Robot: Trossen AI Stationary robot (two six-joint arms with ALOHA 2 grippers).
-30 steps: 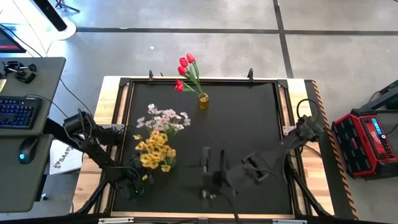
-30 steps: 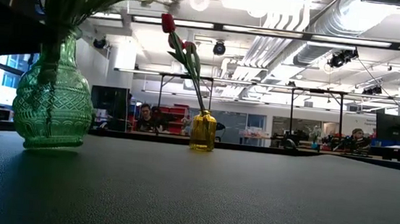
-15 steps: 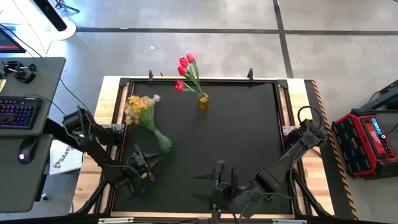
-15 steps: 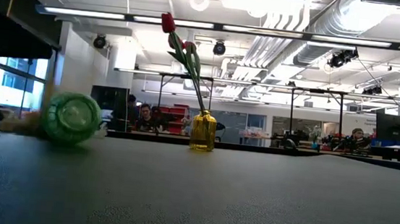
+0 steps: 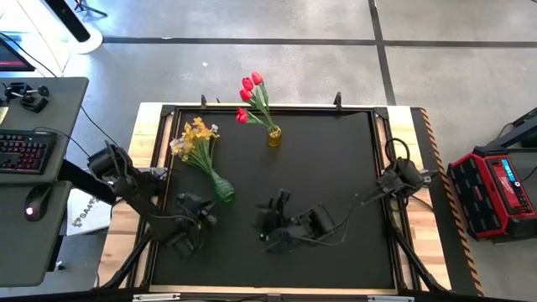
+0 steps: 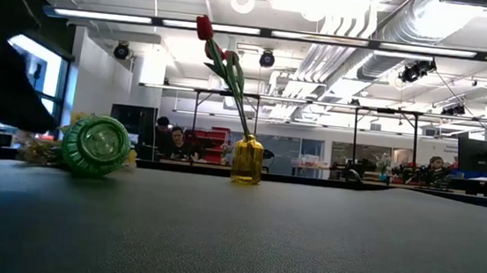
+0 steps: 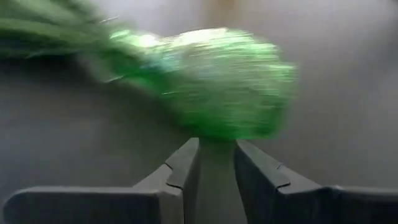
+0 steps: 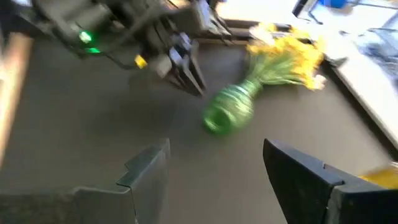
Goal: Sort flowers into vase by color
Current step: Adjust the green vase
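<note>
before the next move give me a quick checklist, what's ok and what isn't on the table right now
1. Green vase upright: not ok, it lies on its side, base toward the front of the table.
2. Yellow flowers in the green vase: ok, stems inside; blossoms lie toward the table's left edge.
3. Red tulips in the upright yellow vase: ok.
4. Left gripper free: ok, fingers nearly together just short of the fallen vase, nothing between them.
5. Right gripper free: ok, open and empty, facing the green vase.
6. White blossoms: cannot tell.
</note>
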